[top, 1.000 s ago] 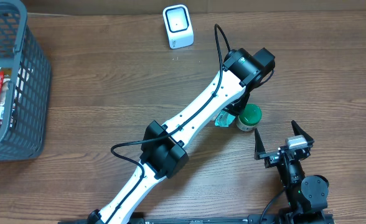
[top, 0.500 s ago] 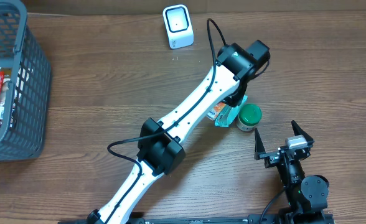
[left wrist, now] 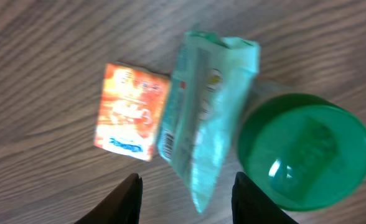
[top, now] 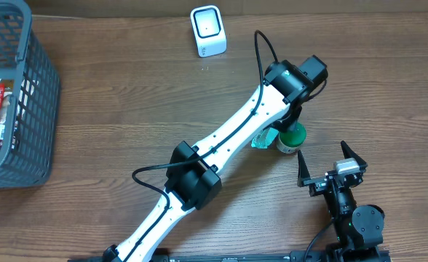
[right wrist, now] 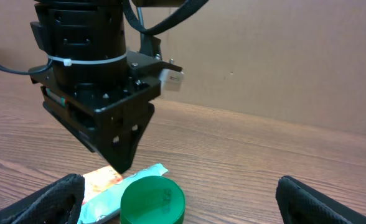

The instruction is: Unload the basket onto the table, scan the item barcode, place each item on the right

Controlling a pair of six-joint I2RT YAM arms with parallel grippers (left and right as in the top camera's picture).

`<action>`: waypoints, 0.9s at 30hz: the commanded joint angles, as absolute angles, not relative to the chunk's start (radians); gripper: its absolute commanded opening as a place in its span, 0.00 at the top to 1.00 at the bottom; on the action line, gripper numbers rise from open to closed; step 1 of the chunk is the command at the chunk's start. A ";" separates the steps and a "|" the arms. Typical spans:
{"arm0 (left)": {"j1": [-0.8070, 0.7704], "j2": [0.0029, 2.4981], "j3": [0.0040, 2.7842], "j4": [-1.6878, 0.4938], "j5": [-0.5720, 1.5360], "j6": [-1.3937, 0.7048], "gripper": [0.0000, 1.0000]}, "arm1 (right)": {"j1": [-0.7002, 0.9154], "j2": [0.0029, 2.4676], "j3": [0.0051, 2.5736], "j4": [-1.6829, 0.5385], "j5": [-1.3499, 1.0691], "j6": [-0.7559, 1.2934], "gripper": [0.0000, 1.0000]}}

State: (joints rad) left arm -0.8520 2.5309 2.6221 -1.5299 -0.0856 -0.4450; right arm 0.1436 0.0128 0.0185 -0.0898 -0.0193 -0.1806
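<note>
Half-open left jaws hang over a teal pouch (left wrist: 211, 106) between an orange packet (left wrist: 130, 112) and a green-lidded jar (left wrist: 304, 149) on the table (top: 112, 109); right jaws wide, empty.

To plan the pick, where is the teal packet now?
In the left wrist view, the teal packet lies mid-frame on the table, between the orange packet and the green-lidded jar.

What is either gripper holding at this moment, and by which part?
Nothing. The left gripper hangs with jaws apart over the teal packet, gripping nothing; the right gripper stands open and empty.
</note>
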 commanded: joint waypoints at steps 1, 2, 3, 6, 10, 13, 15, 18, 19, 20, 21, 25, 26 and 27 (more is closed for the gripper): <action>-0.871 2.493 2.611 -1.527 -0.058 -0.449 0.62 | 0.138 0.003 0.008 -0.084 -0.020 -0.181 0.00; -0.873 2.493 2.609 -1.525 -0.058 -0.449 0.62 | 0.138 0.003 0.008 -0.084 -0.020 -0.181 0.00; -0.876 2.493 2.609 -1.523 -0.058 -0.449 0.63 | 0.138 0.003 0.008 -0.084 -0.020 -0.181 0.00; -0.884 2.493 2.604 -1.517 -0.060 -0.449 0.67 | 0.138 0.003 0.008 -0.084 -0.020 -0.181 0.00; -0.887 2.495 2.604 -1.518 -0.113 -0.449 0.69 | 0.138 0.003 0.008 -0.084 -0.020 -0.181 0.00; -0.884 2.495 2.604 -1.515 -0.154 -0.450 0.77 | 0.138 0.003 0.008 -0.084 -0.020 -0.181 0.00; -0.884 2.495 2.604 -1.513 -0.155 -0.450 0.86 | 0.138 0.003 0.008 -0.084 -0.020 -0.181 0.00; -0.884 2.498 2.596 -1.510 -0.156 -0.453 0.90 | 0.138 0.003 0.008 -0.084 -0.020 -0.181 0.00; -0.885 2.498 2.586 -1.504 -0.156 -0.453 0.91 | 0.138 0.003 0.008 -0.084 -0.020 -0.181 0.00; -0.887 2.498 2.578 -1.500 -0.156 -0.453 0.91 | 0.138 0.003 0.008 -0.084 -0.020 -0.181 0.00; -0.887 2.498 2.567 -1.493 -0.156 -0.453 0.91 | 0.138 0.003 0.008 -0.084 -0.020 -0.181 0.00; -0.887 2.498 2.521 -1.460 -0.119 -0.453 0.91 | 0.138 0.003 0.008 -0.084 -0.020 -0.181 0.00; -0.887 2.498 2.515 -1.454 -0.101 -0.452 0.91 | 0.138 0.003 0.008 -0.084 -0.020 -0.181 0.00; -0.887 2.498 2.514 -1.452 -0.086 -0.452 0.91 | 0.138 0.003 0.008 -0.084 -0.020 -0.181 0.00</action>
State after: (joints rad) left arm -0.8822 2.5301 2.5355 -1.4609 -0.1280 -0.4454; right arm 0.1436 0.0128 0.0185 -0.0898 -0.0193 -0.1802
